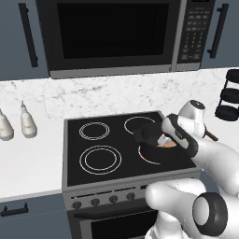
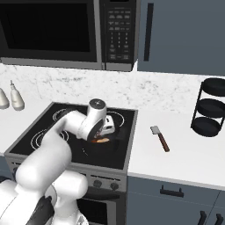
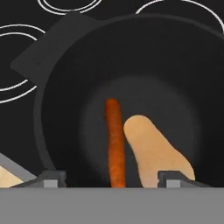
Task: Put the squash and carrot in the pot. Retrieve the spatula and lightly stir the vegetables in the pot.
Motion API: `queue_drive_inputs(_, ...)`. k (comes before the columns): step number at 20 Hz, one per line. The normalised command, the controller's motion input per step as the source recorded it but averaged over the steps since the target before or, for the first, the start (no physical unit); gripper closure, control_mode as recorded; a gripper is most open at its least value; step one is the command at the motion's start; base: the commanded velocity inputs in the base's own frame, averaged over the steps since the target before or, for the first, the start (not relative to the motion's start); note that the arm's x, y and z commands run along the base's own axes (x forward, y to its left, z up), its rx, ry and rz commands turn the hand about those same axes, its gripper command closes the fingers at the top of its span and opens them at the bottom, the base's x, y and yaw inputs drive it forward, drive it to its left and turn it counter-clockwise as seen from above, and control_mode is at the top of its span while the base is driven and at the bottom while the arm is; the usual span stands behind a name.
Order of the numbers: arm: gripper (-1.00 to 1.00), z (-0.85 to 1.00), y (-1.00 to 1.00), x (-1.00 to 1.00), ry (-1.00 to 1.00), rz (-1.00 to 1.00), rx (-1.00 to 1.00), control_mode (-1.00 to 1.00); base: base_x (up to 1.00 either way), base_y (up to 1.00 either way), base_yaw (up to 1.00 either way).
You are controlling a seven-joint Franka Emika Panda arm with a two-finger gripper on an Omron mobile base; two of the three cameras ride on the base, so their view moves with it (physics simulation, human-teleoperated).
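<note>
White surface [image 2: 184,154]: flanks the black glass cooktop [image 1: 88,175].

Round, deep, matt black pot [image 3: 65,78]: on a front burner; rigid, heavy-looking.

Small flat grey-bladed spatula with dark brown handle [image 2: 160,138]: lies on the surface right of the cooktop, well apart from the pot. Likely light and stiff; take it mid-handle.

Pale tan elongated squash [image 3: 153,151]: in the pot.

Thin bright-orange carrot [image 3: 115,140]: just beside the squash.

Claw [image 3: 113,178]: above the pot, fingers spread wide, empty.

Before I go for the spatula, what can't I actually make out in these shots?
- Pot contents, left base view: mostly covered by the pincer.
- Carrot and squash lower ends, hand view: cut off at the bottom.
- Spatula, left base view: arm hides all but the handle end.
</note>
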Motion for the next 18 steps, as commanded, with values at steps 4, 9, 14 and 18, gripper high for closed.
queue_drive_inputs(4,-1.00,0.41,-0.23,-0.27,-0.10,0.00,0.00,-1.00,0.00,0.00,0.00)
queue_drive_inputs(9,-1.00,0.99,-0.47,-0.72,-0.11,-0.01,0.09,-1.00,0.00,0.00,0.00)
queue_drive_inputs(14,-1.00,0.99,-0.67,-0.57,-0.02,-0.10,0.17,-1.00,0.00,0.00,0.00)
queue_drive_inputs(18,-1.00,0.80,-0.83,-0.29,0.03,-0.31,0.26,-1.00,0.00,0.00,0.00)
